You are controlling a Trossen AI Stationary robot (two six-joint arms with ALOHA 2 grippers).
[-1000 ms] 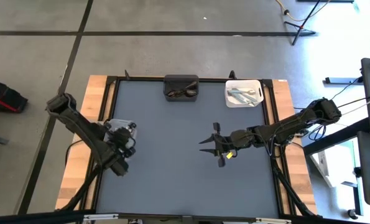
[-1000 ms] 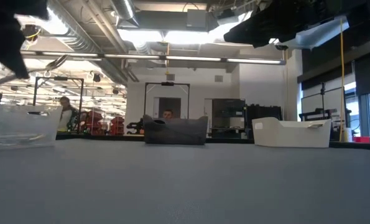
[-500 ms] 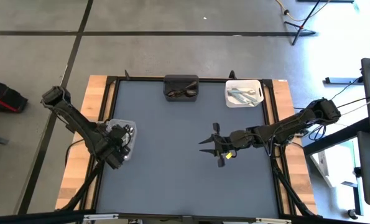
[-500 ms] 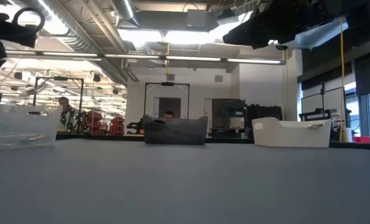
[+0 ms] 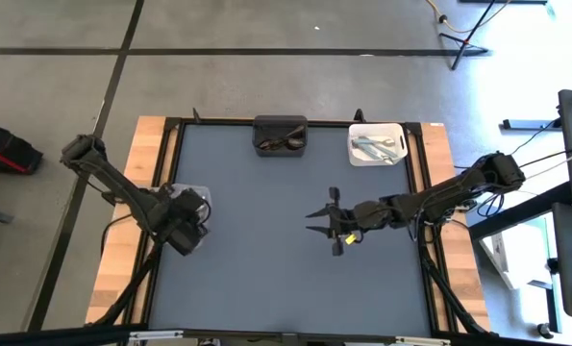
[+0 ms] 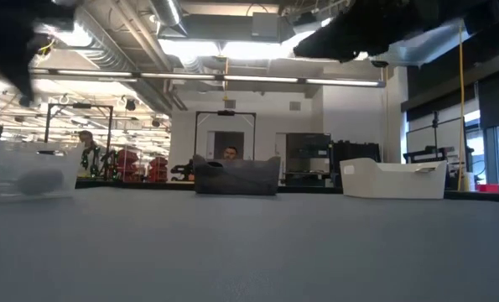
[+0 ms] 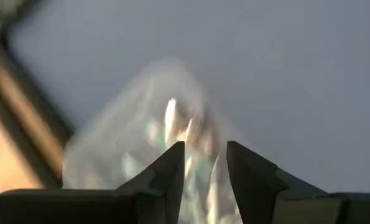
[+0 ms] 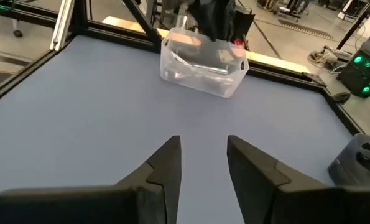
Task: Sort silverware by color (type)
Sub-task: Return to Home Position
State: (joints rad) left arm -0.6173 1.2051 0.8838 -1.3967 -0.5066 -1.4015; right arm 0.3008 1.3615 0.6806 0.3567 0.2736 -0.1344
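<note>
The silverware lies in three bins. Shiny pieces (image 8: 203, 65) rest in a clear bin (image 5: 175, 195) at the table's left edge. More shiny ones (image 5: 374, 146) lie in a white bin (image 5: 398, 154) at the far right, and dark ones (image 5: 279, 142) in a black bin (image 5: 281, 123) at the far middle. My left gripper (image 5: 191, 219) hangs over the clear bin, tilted down; its fingers (image 7: 172, 168) stand apart with nothing between them. My right gripper (image 5: 314, 224) hovers open over the middle of the table, pointing toward the clear bin (image 8: 203, 81).
The grey mat (image 5: 266, 279) has a black frame (image 5: 161, 173) and wooden side strips. In the low view the clear bin (image 6: 27, 176), black bin (image 6: 236, 178) and white bin (image 6: 392, 179) stand along the far side. People show in the room behind.
My left arm has dipped over the clear bin and come up again, turning as it went; it shows blurred in the low view now. My right arm has kept still.
</note>
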